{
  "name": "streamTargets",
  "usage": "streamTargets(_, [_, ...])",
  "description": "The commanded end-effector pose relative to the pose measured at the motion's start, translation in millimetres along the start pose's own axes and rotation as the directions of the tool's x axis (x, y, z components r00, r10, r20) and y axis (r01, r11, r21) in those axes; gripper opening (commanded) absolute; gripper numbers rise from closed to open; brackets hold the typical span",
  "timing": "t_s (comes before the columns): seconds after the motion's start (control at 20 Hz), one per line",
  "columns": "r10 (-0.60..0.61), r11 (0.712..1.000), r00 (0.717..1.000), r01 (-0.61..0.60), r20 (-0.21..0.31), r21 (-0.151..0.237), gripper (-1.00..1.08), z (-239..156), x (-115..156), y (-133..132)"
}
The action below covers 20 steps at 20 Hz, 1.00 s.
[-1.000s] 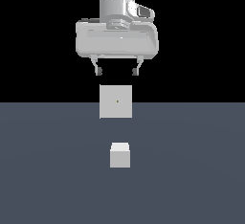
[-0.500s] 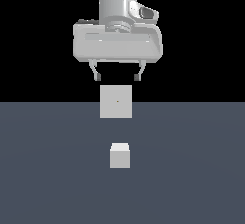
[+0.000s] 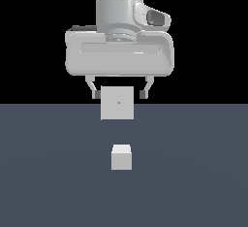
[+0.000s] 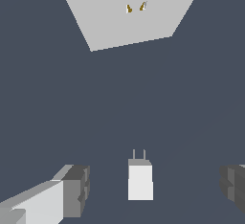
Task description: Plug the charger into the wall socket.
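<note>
I count one charger [image 3: 121, 157], one wall socket [image 3: 117, 103] and one gripper [image 3: 119, 94] with two fingers [image 3: 96, 94] on my single arm. The charger is a small, plain, light-grey block resting on the dark grey floor [image 3: 48, 182], nearer the camera than the socket in the exterior view and well apart from it. In the wrist view the charger [image 4: 140, 182] shows two thin prongs projecting from one end, directed toward the socket [image 4: 129, 12]. The wall socket is a flat, upright, light-grey square panel, larger than the charger; the exterior view shows a tiny dark dot at its centre, and the wrist view resolves this into two small brownish marks side by side. I see the gripper spread wide, its dark-tipped fingers standing either side of the socket's upper edge in the exterior view, with nothing held between them. In the wrist view the charger lies between the two fingertips [image 4: 76, 190], touching neither. The gripper hangs above the floor, clear of both objects.
</note>
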<state>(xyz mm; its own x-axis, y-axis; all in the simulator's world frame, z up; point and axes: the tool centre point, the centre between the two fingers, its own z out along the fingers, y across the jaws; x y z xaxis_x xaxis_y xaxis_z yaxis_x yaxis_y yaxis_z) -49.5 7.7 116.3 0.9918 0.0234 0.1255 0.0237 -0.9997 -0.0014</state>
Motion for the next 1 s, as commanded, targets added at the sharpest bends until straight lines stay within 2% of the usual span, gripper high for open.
streamTargets(0.0, [0.003, 1.000, 1.000, -0.003, -0.015, -0.001, 1.00, 9.9, -12.4, 0.7])
streamTargets(0.45, [0.010, 1.000, 0.999, -0.010, -0.050, -0.002, 1.00, 36.6, -41.1, 2.2])
streamTargets(0.95, [0.012, 1.000, 0.998, -0.013, -0.059, -0.003, 1.00, 45.6, -49.5, 2.6])
